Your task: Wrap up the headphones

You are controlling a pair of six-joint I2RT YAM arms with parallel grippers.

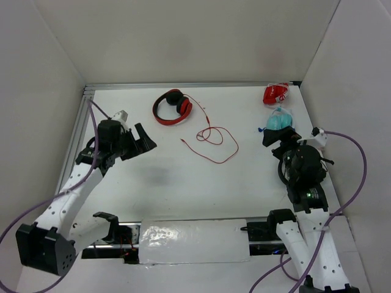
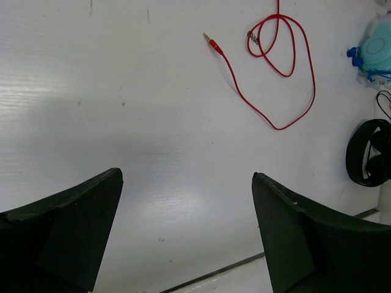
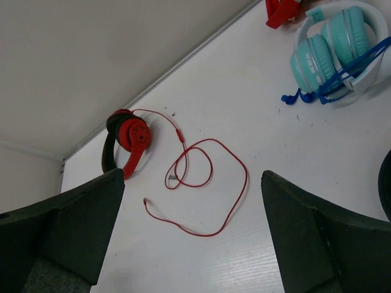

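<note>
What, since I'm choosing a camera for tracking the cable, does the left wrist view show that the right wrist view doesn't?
Only left wrist: the table's near edge. Only right wrist: the headphones themselves and a red packet. Both: the looped red cable, the teal headset and a black ring-shaped part at the right edge.

The white surface (image 1: 171, 183) carries the red headphones (image 1: 173, 107) near its far edge, their cable (image 1: 215, 141) sprawled loose toward the middle. Teal headphones (image 1: 280, 119) and a small red packet (image 1: 275, 93) lie at the far right.

The red cable (image 2: 278, 129) runs off the left wrist view's top edge.
</note>
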